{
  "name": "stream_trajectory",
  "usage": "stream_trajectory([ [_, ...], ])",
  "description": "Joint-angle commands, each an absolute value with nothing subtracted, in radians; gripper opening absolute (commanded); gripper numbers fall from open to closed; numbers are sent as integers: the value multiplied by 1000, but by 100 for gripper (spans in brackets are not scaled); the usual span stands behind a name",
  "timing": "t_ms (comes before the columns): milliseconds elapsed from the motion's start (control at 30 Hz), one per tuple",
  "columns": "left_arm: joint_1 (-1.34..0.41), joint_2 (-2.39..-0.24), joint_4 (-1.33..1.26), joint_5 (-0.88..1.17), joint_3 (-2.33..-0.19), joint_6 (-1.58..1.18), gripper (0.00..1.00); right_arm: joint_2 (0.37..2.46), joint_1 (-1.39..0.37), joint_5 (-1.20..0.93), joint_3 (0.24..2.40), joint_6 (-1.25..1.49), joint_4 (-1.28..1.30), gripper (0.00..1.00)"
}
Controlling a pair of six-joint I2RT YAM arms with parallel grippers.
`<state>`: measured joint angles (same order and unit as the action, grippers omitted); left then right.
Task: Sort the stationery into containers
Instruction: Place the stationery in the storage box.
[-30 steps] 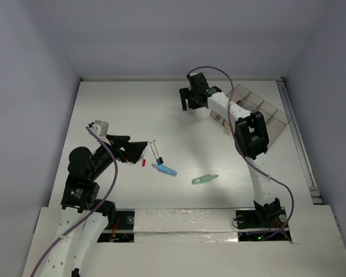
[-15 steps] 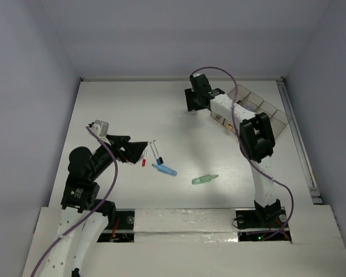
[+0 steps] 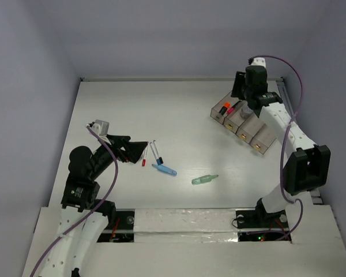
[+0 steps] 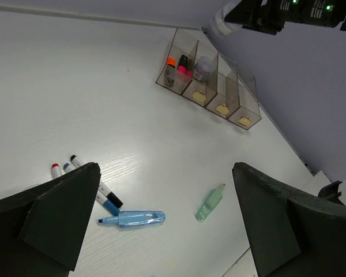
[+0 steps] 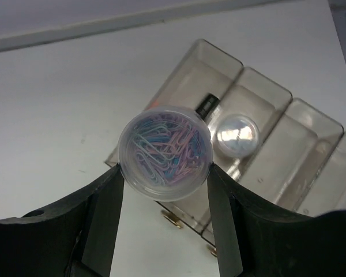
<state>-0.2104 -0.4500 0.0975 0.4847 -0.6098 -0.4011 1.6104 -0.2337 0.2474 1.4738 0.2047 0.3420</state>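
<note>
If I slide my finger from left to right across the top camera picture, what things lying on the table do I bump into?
white pens → pale-green tube → grey tray of bins

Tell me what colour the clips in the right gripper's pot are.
Mixed pastels: pink, blue, pale green. The pot shows best in the right wrist view.
</note>
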Motion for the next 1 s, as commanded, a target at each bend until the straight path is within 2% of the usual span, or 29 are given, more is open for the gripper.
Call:
stream_trajectory([
  [0,-215,-459,61,489,-611,-397,99,1591,-203,244,1390,239,322,37],
  [267,-215,-465,61,492,-611,-397,99,1600,-141,230,1307,271,307,37],
  [967,-215,-460,61,491,-611,-396,99,1759,-72,193,1368,299,351,37],
])
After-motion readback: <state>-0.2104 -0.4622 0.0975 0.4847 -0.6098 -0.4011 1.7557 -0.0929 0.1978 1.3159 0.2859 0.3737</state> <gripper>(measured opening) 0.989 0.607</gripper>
